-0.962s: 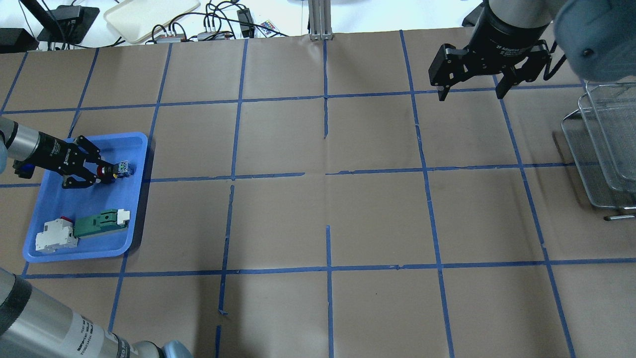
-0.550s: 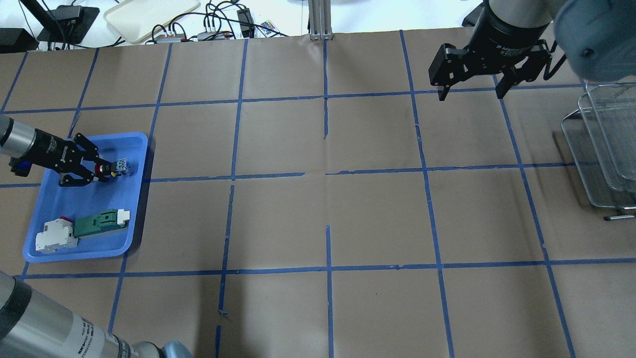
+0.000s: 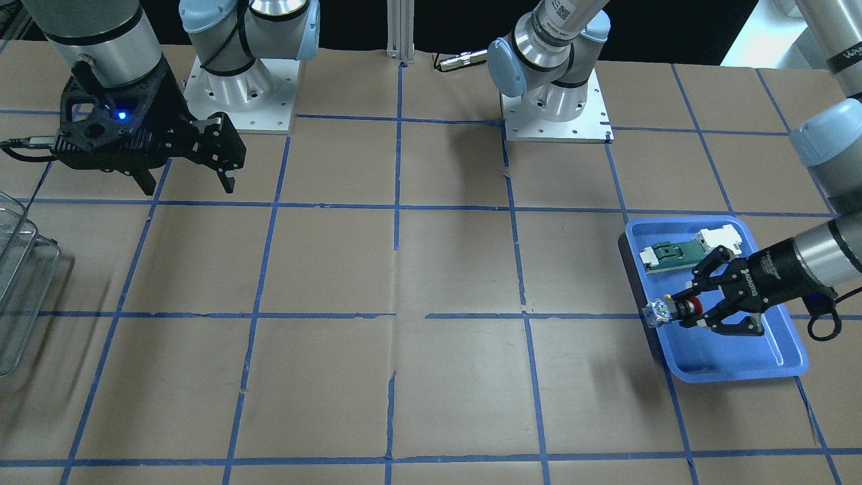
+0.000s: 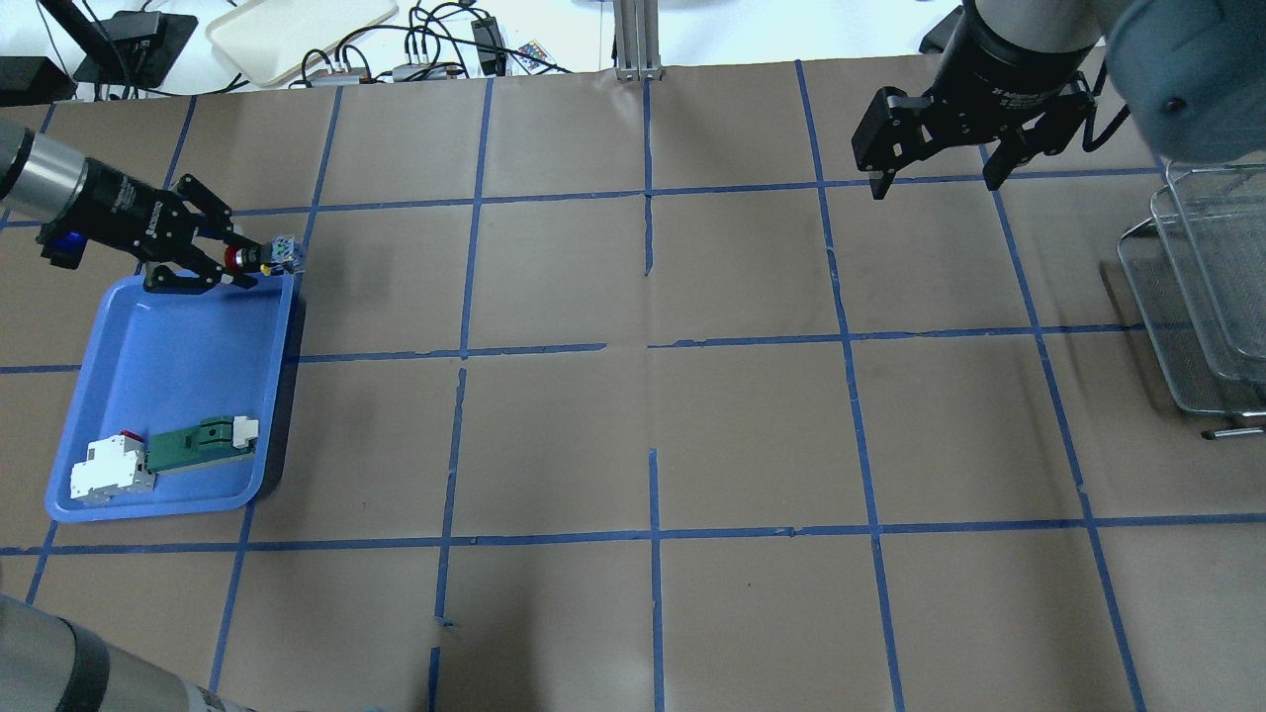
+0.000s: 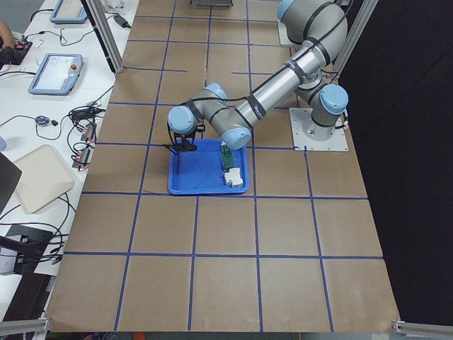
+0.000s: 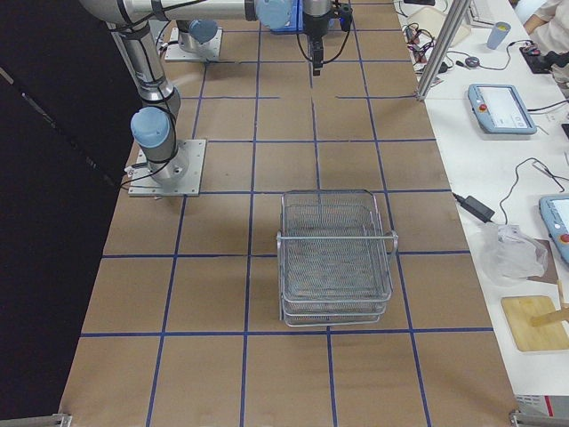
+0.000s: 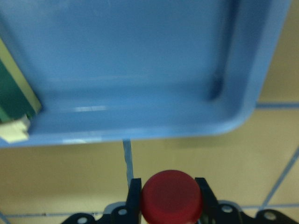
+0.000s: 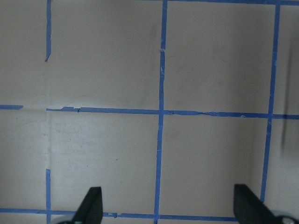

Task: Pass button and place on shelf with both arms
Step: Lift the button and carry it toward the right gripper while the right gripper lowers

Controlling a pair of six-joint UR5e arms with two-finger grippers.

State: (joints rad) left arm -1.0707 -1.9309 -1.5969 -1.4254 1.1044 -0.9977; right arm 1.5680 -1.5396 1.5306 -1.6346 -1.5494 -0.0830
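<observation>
My left gripper is shut on the button, gripping its black collar, with the blue-and-silver block pointing away from the fingers. It holds the button in the air over the far right corner of the blue tray. The front view shows the same grasp. In the left wrist view the red cap sits between the fingers. My right gripper is open and empty, high over the far right of the table. The wire-mesh shelf stands at the right edge, also in the right exterior view.
A green-and-white flat part and a white block with a red bit lie at the near end of the tray. Cables and a beige tray lie beyond the table's far edge. Brown paper with a blue tape grid covers the table.
My left gripper has lifted the button out of the tray and carried it toward the far side, up over the tray's far right corner. The right gripper has barely moved.
</observation>
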